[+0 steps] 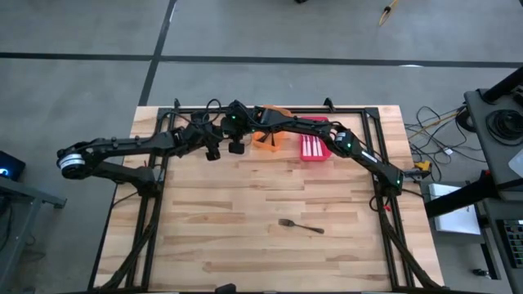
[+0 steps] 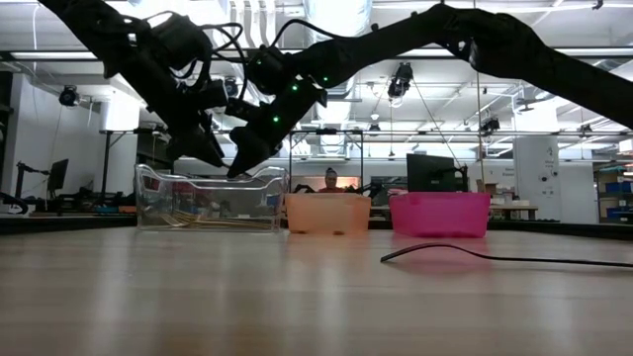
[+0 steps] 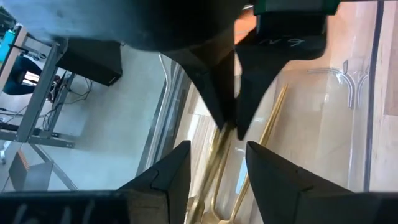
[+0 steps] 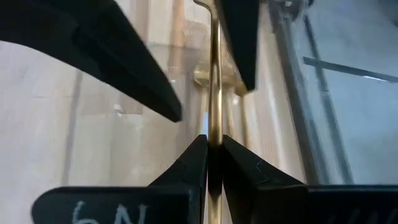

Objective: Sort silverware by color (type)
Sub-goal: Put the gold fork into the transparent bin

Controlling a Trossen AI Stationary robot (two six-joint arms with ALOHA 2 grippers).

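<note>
A gold utensil (image 4: 214,93) is in my right gripper (image 4: 214,146), which is shut on it above the clear bin (image 2: 213,203) at the table's far side. My left gripper (image 3: 216,163) faces it, open, one finger on either side of the same utensil without touching. More gold utensils (image 3: 273,118) lie on the clear bin's floor. A black fork (image 1: 301,226) lies flat on the wood toward the near edge. In the high view both grippers meet over the far left-centre, the left (image 1: 214,152) beside the right (image 1: 237,147). My right gripper pinches the gold utensil's slim shaft (image 4: 214,127) between its two fingers. The fingers slant down from the table's right side and lie along the shaft, which runs on ahead of them toward the clear bin. Whether its far end rests on anything I cannot tell.
An orange bin (image 1: 270,139) and a pink-red bin (image 1: 315,149) holding pale-handled pieces stand to the right of the clear bin along the far edge. A black frame (image 1: 159,175) runs round the table. Bare wood fills the table's middle and near half.
</note>
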